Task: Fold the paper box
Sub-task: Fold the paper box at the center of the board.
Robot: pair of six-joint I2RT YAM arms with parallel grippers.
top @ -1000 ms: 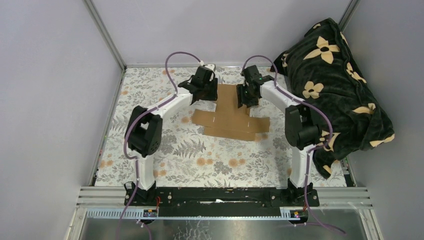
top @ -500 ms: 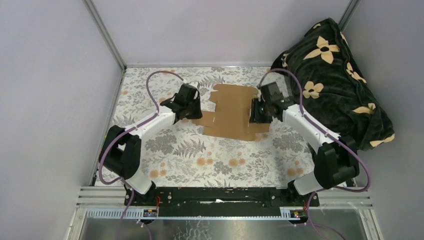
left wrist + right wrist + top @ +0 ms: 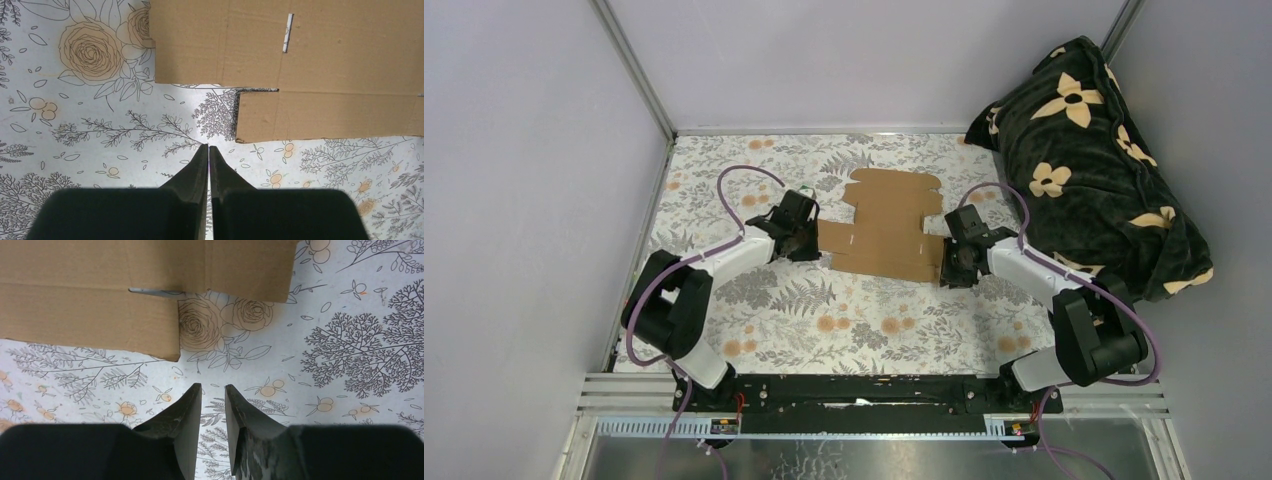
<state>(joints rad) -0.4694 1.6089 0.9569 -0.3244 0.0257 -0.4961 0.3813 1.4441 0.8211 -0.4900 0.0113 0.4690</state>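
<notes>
The paper box (image 3: pixel 886 222) is a flat brown cardboard sheet with flaps, slots and creases, lying on the floral cloth in the middle of the table. My left gripper (image 3: pixel 802 243) hovers just off the sheet's left edge; its jaws are shut with nothing between them (image 3: pixel 208 147). The sheet's lower left flap (image 3: pixel 320 115) lies just ahead of them. My right gripper (image 3: pixel 957 268) is at the sheet's lower right corner, jaws slightly apart and empty (image 3: pixel 213 387), with the cardboard corner (image 3: pixel 150 330) just ahead on the left.
A dark blanket with cream flowers (image 3: pixel 1094 160) is heaped at the right side of the table. Grey walls enclose the back and sides. The floral tablecloth (image 3: pixel 844 320) lies bare between the sheet and the arm bases.
Both arms have drawn back from over the sheet's far part to its left and right near edges. Both grippers' jaws have narrowed, the left to fully shut. The sheet lies uncovered.
</notes>
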